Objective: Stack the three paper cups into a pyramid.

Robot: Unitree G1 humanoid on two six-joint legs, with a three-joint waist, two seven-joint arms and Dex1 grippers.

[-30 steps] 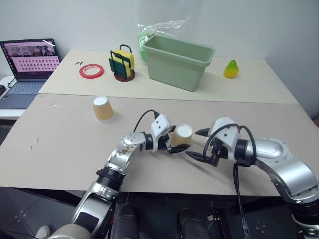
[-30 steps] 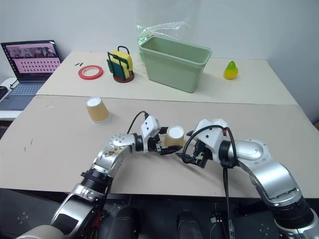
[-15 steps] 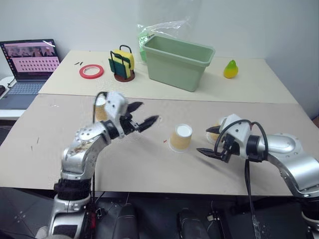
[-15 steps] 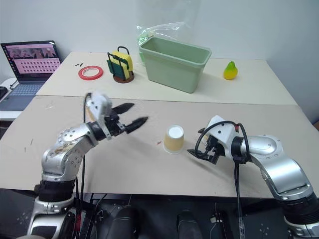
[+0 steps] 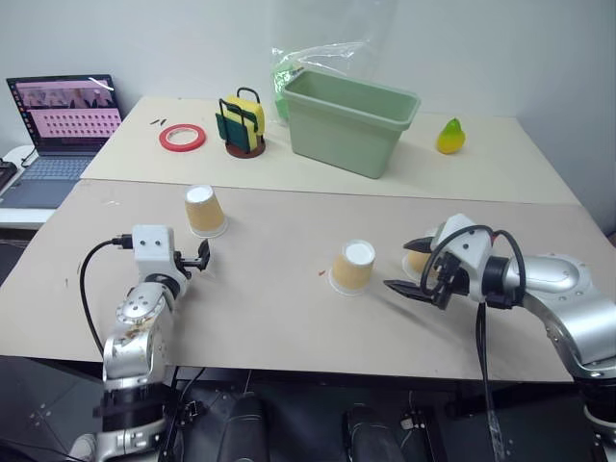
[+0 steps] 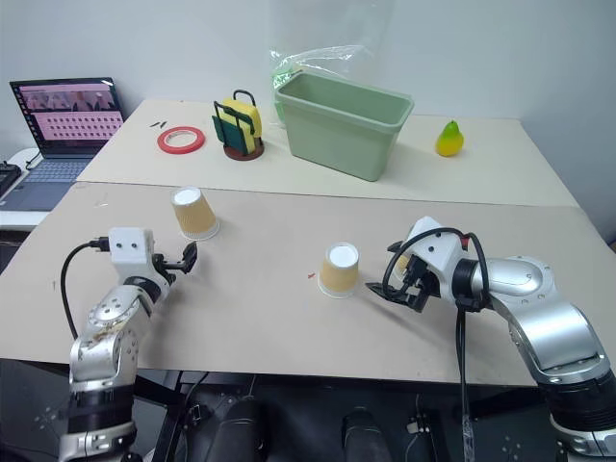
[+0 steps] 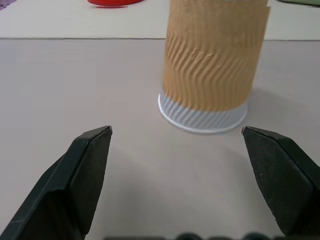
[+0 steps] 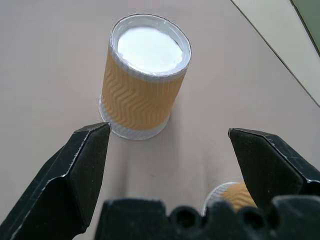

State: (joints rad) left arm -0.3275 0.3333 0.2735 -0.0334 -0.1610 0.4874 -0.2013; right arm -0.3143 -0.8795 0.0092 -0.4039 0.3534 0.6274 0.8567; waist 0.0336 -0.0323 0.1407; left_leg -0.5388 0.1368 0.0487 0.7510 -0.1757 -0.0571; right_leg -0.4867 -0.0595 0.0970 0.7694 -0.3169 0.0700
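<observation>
Left wrist view: left hand (image 7: 175,175) spread wide, lined up on the far cup (image 7: 212,65).
Next: advance, clamp it; 2 cups wait near the gaping right hand (image 5: 406,264).

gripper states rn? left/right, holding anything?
Left gripper: jaws open, empty, facing a paper cup.
Right gripper: jaws open, empty, facing the middle cup.

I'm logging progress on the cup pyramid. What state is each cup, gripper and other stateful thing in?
Left cup: upside down, standing alone.
Middle cup: upside down, alone.
Third cup: behind right gripper, mostly hidden.
Left gripper: open, empty.
Right gripper: open, empty.
Laptop: open, screen on.
Bin: upright.
</observation>
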